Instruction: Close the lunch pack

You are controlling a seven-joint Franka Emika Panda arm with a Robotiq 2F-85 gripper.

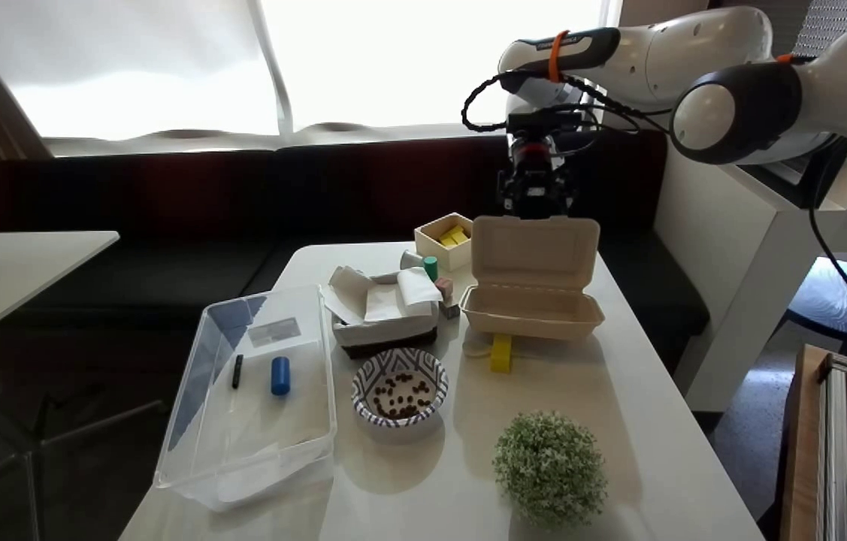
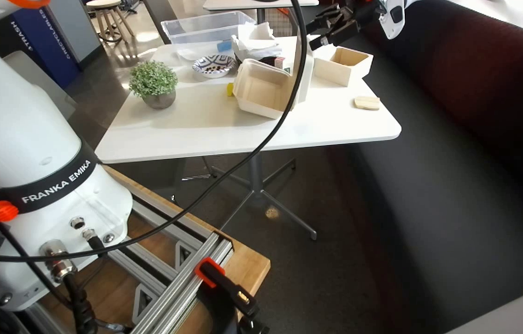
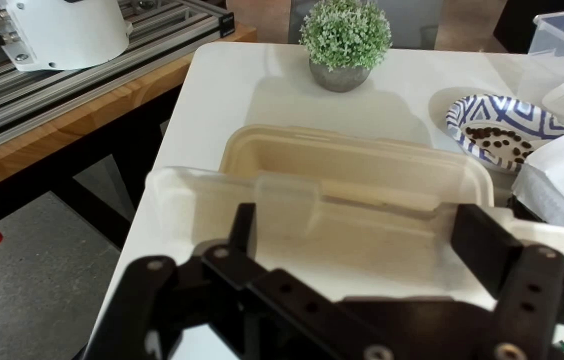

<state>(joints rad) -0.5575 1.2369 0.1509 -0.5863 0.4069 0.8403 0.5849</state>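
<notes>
Toward the right edge of the desk [image 1: 663,451], in an exterior view, are one lunch pack [image 1: 533,281], one yellow block [image 1: 500,354], one plant [image 1: 552,469]. Its far edge has one tub [image 1: 455,258], its left edge one clear bin [image 1: 261,430]; between left and right, one bowl [image 1: 433,378], one paper-lined container [image 1: 391,329].

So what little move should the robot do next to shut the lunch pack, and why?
Probably push the lid gently toward the plant: the lunch pack is open, its lid stands up, and the open gripper sits behind it, so a push should swing it down.
</notes>
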